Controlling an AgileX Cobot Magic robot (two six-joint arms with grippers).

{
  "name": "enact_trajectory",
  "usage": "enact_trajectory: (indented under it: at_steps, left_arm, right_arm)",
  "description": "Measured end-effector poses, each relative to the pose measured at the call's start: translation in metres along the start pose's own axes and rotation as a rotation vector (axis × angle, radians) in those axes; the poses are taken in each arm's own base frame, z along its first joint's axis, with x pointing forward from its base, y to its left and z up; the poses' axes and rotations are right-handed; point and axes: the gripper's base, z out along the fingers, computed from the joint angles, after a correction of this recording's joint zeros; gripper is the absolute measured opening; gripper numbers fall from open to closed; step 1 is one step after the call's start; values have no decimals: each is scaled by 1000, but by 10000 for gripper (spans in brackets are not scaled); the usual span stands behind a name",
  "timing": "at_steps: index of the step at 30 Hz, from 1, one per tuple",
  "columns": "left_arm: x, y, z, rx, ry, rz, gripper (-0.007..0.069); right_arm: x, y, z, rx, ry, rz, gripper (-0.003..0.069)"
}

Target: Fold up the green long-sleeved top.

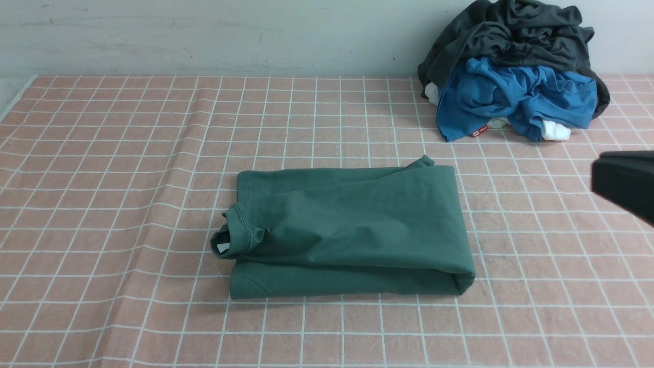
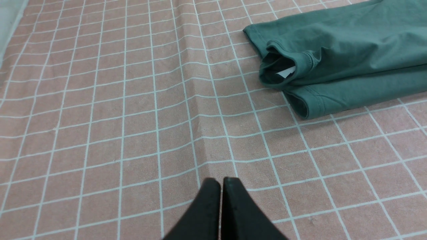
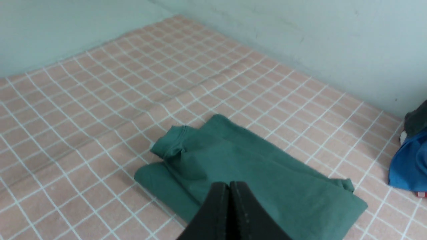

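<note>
Ahead of both sets of jaws, your green long-sleeved top (image 1: 347, 232) lies folded into a flat rectangle on the pink checked tablecloth (image 1: 102, 204) — collar (image 1: 236, 236) bunched at the robot's left end, a white label showing inside it. Your left gripper (image 2: 221, 181) hangs over bare cloth, well short of the collar, jaws pressed together on nothing. Your right gripper (image 3: 229, 185) hangs off to the right of the top — its jaws are pressed together too, holding nothing. Beyond the right gripper, against the wall, you have a heap: a bright blue garment (image 1: 516, 94) under a dark charcoal-grey garment (image 1: 511, 36).
</note>
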Motion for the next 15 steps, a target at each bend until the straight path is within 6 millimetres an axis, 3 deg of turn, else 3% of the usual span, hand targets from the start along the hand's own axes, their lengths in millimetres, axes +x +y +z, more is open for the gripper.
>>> enact_trajectory:
  at_steps: [8, 15]
  left_arm:
    - [0, 0, 0, 0, 0, 0, -3]
    - [0, 0, 0, 0, 0, 0, -3]
  right_arm:
    - [27, 2, -64, 10, -250, 3, -13]
    - [34, 3, -102, 15, -392, 0, -13]
